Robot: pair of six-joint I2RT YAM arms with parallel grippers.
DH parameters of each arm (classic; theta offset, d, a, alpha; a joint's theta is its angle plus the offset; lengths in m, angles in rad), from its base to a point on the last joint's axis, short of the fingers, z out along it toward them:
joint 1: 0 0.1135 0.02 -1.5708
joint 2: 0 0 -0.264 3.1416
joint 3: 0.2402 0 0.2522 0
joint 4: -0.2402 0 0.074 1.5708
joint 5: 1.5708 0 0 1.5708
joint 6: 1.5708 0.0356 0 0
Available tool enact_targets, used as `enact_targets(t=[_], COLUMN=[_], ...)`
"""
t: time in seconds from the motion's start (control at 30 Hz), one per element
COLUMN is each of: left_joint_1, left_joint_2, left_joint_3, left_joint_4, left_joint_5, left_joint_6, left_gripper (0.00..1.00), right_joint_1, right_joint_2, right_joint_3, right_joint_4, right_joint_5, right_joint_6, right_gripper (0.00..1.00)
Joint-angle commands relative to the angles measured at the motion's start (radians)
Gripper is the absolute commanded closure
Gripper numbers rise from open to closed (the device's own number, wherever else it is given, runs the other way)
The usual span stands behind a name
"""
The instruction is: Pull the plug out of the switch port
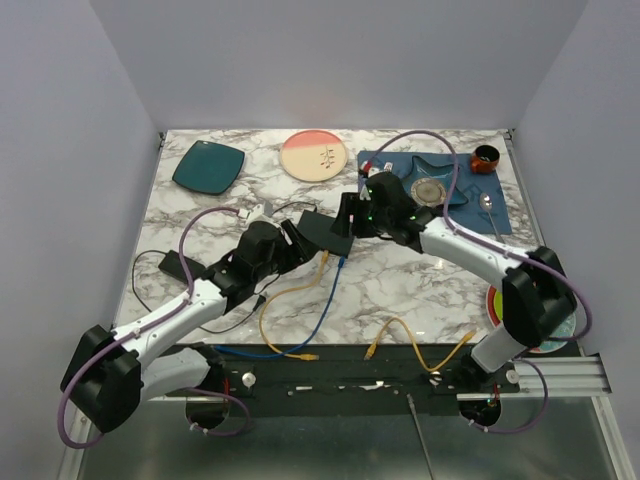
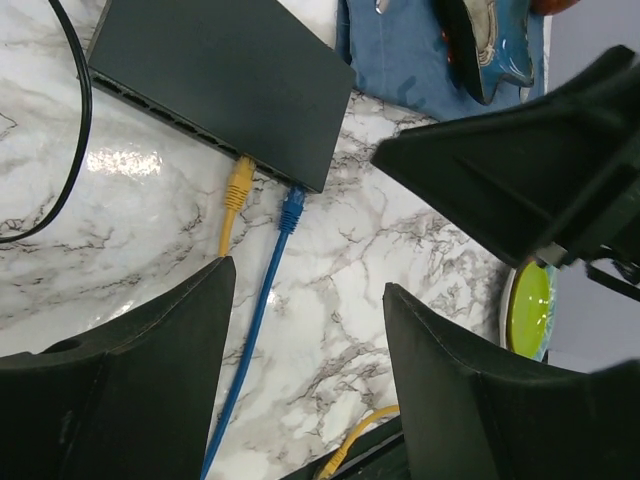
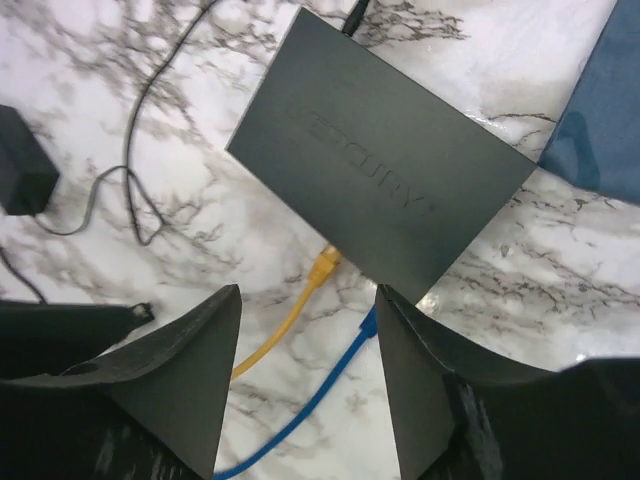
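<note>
Two arms lean in over the marble table (image 1: 400, 280), meeting above its middle, where the switch (image 3: 380, 190) lies flat. Its port face is turned toward the table's near edge.

The left end effector (image 2: 308, 290) hangs on the switch's near-left side and the right end effector (image 3: 308, 295) on its far-right side. Both have their fingers spread, with nothing between them.

Two plugs sit side by side in ports at one end of that face: the yellow plug (image 2: 238, 185) and the blue plug (image 2: 292, 208). Each has its long axis square to the port face, so a pull would have to run straight out toward the near edge, along the way the cables leave.

In the left wrist view both plugs lie ahead of the fingertips. In the right wrist view the yellow plug sits at the mouth of the gap and the blue one at a fingertip, so the right arm looks the nearer.
</note>
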Motion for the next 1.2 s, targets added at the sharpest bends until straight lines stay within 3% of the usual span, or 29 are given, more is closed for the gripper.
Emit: enact_targets(t=[0.0,0.03,0.13,0.3,0.53,0.83,1.07,1.1,1.13,1.17], left_joint_1=[0.006,0.006,0.006,0.006,0.005,-0.006,-0.02,-0.023,-0.024,-0.024], left_joint_2=[-0.051,-0.069,-0.104,-0.153,-0.183,-0.198,-0.229,-0.233,-0.239,-0.244], left_joint_3=[0.013,0.017,0.008,-0.039,-0.075,-0.121,-0.171,-0.173,-0.174,-0.176], left_joint_4=[-0.02,-0.05,-0.089,-0.1,-0.107,-0.074,-0.032,-0.032,-0.037,-0.04], left_joint_5=[-0.052,-0.057,-0.072,-0.069,-0.029,0.018,0.04,0.04,0.038,0.037], left_joint_6=[0.026,0.032,0.043,0.014,-0.005,-0.026,-0.055,-0.057,-0.055,-0.055], left_gripper=[0.29,0.29,0.29,0.28,0.29,0.29,0.29,0.29,0.29,0.29], right_joint_1=[0.004,0.004,0.006,0.015,0.104,0.228,0.328,0.33,0.331,0.331], right_joint_2=[-0.175,-0.196,-0.273,-0.429,-0.571,-0.683,-0.666,-0.665,-0.674,-0.68], right_joint_3=[-0.019,-0.024,-0.042,-0.16,-0.19,-0.32,-0.447,-0.443,-0.429,-0.412], right_joint_4=[-0.121,-0.208,-0.4,-0.592,-0.879,-0.975,-0.856,-0.855,-0.861,-0.869], right_joint_5=[0.033,0.049,0.072,0.141,0.17,0.075,-0.019,-0.002,0.016,0.07], right_joint_6=[-0.098,-0.122,-0.125,-0.04,0.054,0.152,0.212,0.22,0.235,0.243], right_gripper=[0.24,0.17,0.13,0.13,0.09,0.09,0.37,0.44,0.61,0.69])
